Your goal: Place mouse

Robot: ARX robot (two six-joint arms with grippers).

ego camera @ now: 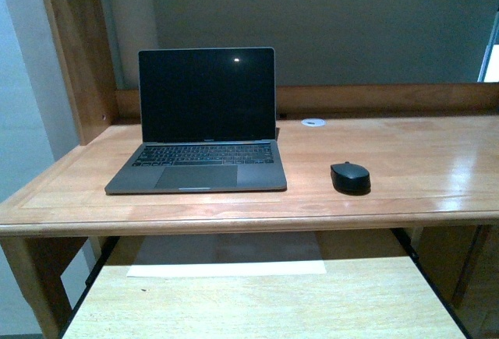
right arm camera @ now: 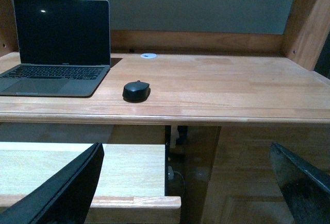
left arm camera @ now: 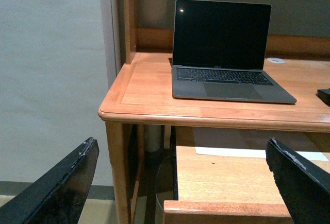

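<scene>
Wooden desk (ego camera: 405,152) fills the scene, and both arms hang back, low, short of its front edge. Starting on the left: the left gripper (left arm camera: 180,183) has its fingers spread wide and nothing between them, looking up past the desk's corner. Beyond and above it sits the grey laptop (ego camera: 199,132), lid up, screen dark, square to the front edge as if ready for use.

Moving across, the mouse (ego camera: 350,177) rests on the desktop just beside the laptop's right-hand side, apart from it, right where a hand would expect it. So the job looks already done, or not yet begun; I can't say which. From the right gripper (right arm camera: 180,183), equally wide and empty, the mouse lies ahead, higher up and a little toward the laptop.

What else? A small white disc (ego camera: 313,122) near the desk's back rail, well behind the mouse. Under the desktop a pale pull-out shelf (ego camera: 265,300) with a white sheet (ego camera: 226,267) on it sticks out toward the arms. Any reach from here has to rise over that shelf and the desk's lip first.
</scene>
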